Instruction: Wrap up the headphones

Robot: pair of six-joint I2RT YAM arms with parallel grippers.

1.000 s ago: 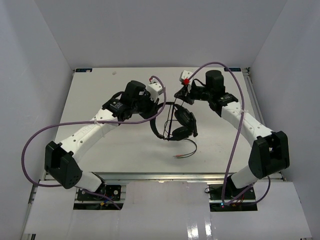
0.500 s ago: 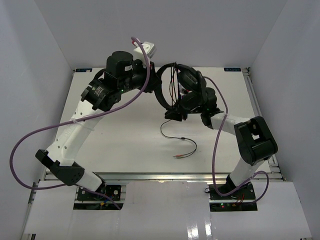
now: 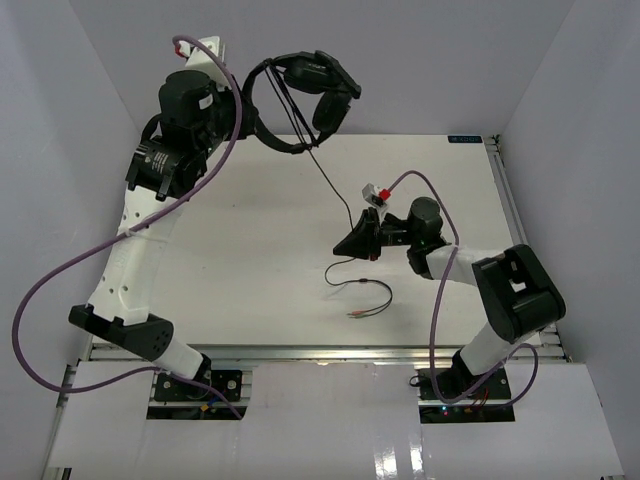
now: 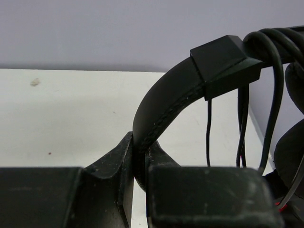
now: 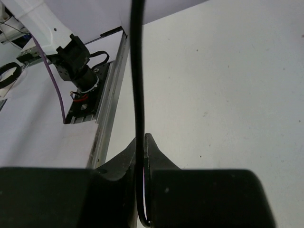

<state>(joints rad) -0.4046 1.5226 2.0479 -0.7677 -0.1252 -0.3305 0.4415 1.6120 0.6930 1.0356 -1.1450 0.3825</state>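
The black headphones (image 3: pixel 310 85) hang high above the far left of the table. My left gripper (image 3: pixel 243 105) is shut on the headband (image 4: pixel 161 109), with several turns of cord (image 4: pixel 266 45) wound round it near the earcups. The thin black cord (image 3: pixel 335 192) runs down and right from them to my right gripper (image 3: pixel 345 247), which is low over the middle of the table and shut on the cord (image 5: pixel 137 85). The loose end with its reddish plugs (image 3: pixel 356 313) lies on the table in front of that gripper.
The white table (image 3: pixel 230 270) is boxed in by white walls at the left, right and back. Purple arm cables (image 3: pixel 60 290) loop out beside both arms. A metal rail (image 5: pixel 107 114) runs along the table's edge in the right wrist view.
My left arm has lifted the headphones up and to the left. My right gripper has dropped toward the table and still holds the cord, which is drawn out between the two.
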